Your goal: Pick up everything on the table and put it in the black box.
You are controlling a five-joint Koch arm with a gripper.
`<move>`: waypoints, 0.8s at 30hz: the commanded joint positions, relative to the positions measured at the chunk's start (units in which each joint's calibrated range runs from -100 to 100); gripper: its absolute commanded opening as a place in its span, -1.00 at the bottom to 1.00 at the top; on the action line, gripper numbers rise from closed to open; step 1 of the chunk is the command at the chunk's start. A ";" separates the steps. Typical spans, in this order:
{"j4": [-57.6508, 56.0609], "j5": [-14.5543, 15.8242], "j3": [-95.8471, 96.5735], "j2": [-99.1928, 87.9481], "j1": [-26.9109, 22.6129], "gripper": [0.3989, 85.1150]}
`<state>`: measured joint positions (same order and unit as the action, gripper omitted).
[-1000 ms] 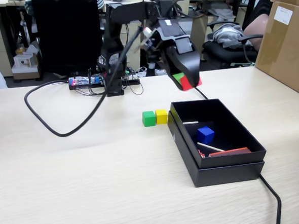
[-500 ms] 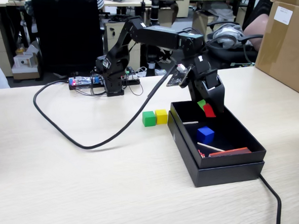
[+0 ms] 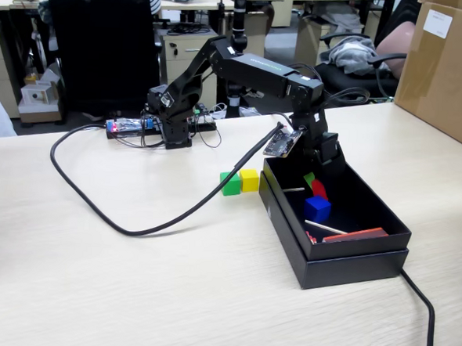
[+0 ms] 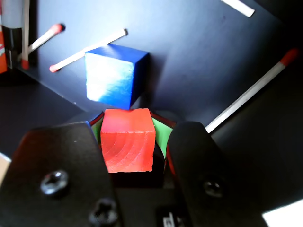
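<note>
A Koch arm reaches from its base at the back of the beige wood-grain table (image 3: 129, 292) down into the black box (image 3: 351, 263), which sits right of centre in the fixed view. Going left to right in that view: a green cube (image 3: 229, 184) and a yellow cube (image 3: 249, 180) sit touching each other on the table just beside the box's left wall; then, inside the box, the gripper (image 3: 315, 184) hangs low, with a blue cube (image 3: 317, 208) just beside and below it; thin white sticks (image 3: 326, 227) and a flat red strip (image 3: 357, 234) lie further right on the box floor. The step in hand appears to be releasing the red cube (image 4: 128, 139) into the box. To do it well, the jaws should open only once the cube is well inside the walls, low enough not to bounce out, and preferably clear of the blue cube (image 4: 113, 75), which the wrist view shows very near, just ahead. The gripper (image 4: 129, 142) is closed to cube width, its two black jaws with green pads pressing the red cube's left and right faces. The cube looks not yet set down.
</note>
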<state>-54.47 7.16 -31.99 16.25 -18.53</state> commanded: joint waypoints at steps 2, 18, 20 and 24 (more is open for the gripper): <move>0.35 -0.10 0.35 -3.45 0.29 -0.40; -2.85 -0.15 24.65 -64.04 9.87 0.11; -2.85 -0.10 32.09 -69.09 11.04 0.13; -2.85 0.83 44.96 -74.94 11.62 0.13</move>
<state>-56.95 7.16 11.36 -53.14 -7.16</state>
